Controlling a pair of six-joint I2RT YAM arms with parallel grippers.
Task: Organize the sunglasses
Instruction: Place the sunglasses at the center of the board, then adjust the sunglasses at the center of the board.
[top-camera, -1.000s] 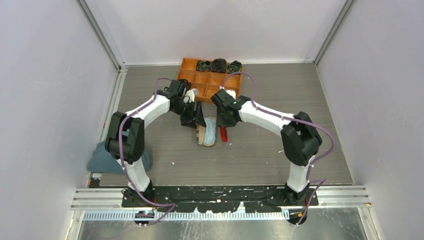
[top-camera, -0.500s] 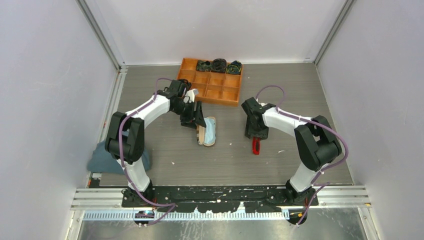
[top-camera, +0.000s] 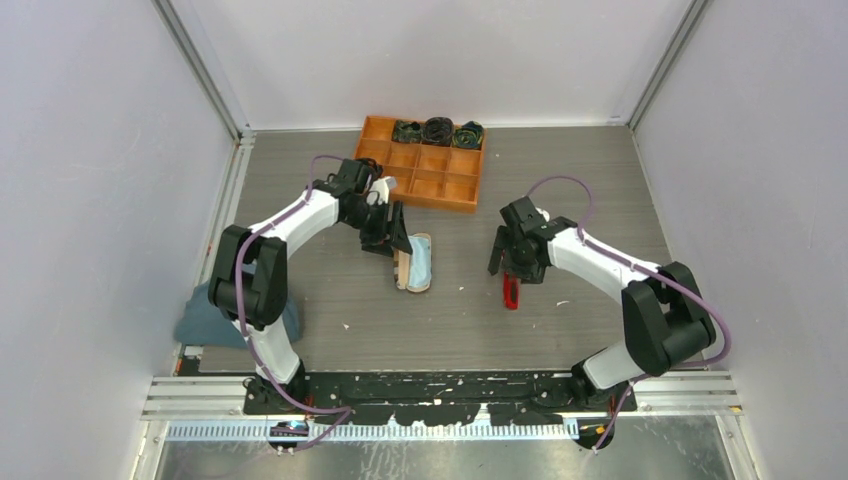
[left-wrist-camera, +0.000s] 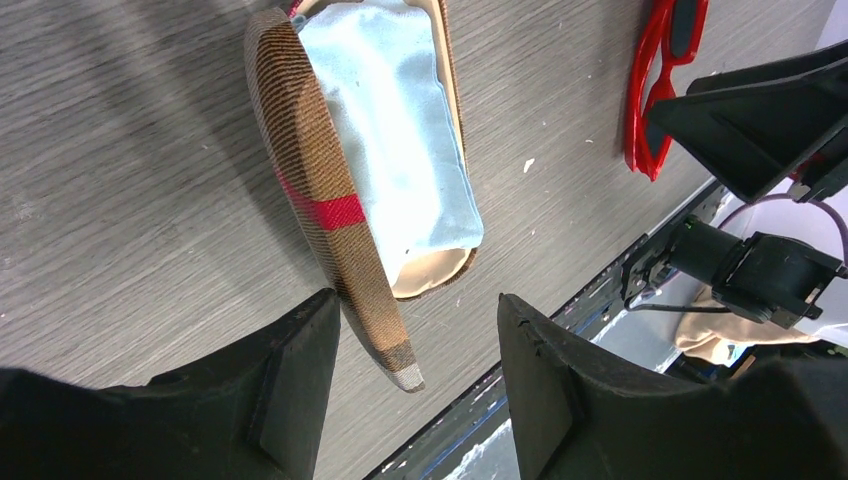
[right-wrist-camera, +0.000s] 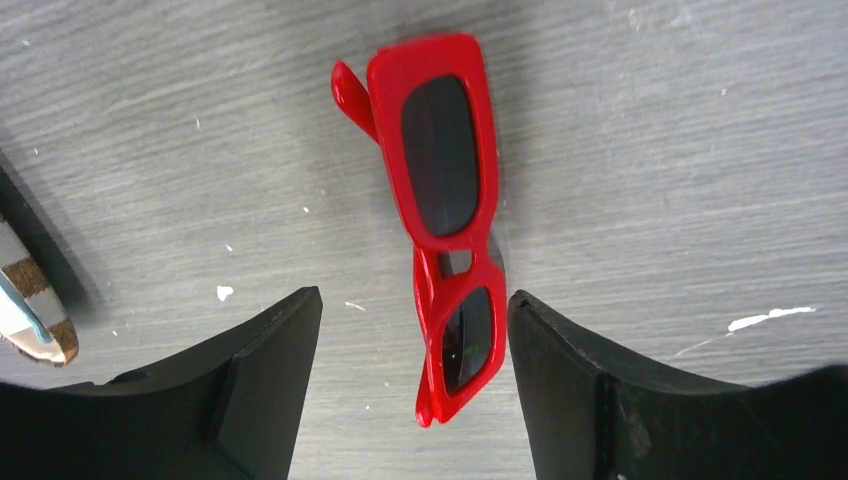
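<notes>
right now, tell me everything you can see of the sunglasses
The sunglasses are a small pair with a glossy red plastic frame, two dark rectangular lenses and red arms folded behind, only partly visible. They lie on the grey table, right of the case, lenses towards the wrist camera. The open right gripper straddles one end, seemingly without gripping it.
</notes>
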